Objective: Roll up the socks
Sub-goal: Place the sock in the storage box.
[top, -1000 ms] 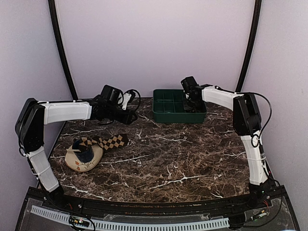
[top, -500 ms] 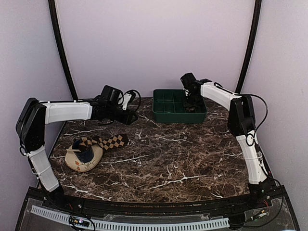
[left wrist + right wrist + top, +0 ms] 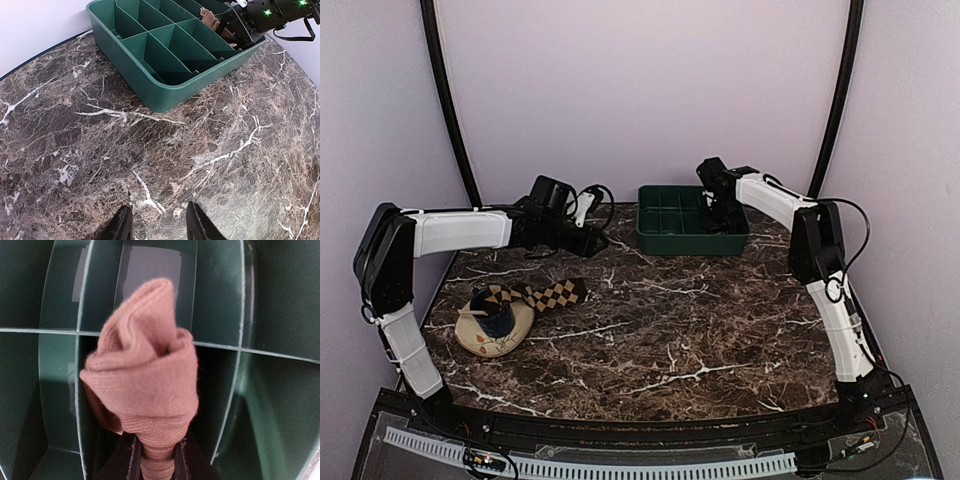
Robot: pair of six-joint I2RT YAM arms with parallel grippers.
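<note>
right gripper (image 3: 155, 456) clamped rolled tan sock (image 3: 142, 385) | elbow swung inward over green tray (image 3: 688, 244), drop looked near | left gripper (image 3: 156, 227) gaped empty | checked socks (image 3: 546, 294) waited

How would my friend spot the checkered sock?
Start at the dark marble table and find the round cream dish near its left side. The checkered sock lies across the dish's far edge and stretches right onto the marble. Its brown, black and cream diamonds set it apart; the plain tan sock at the green tray has none.
</note>
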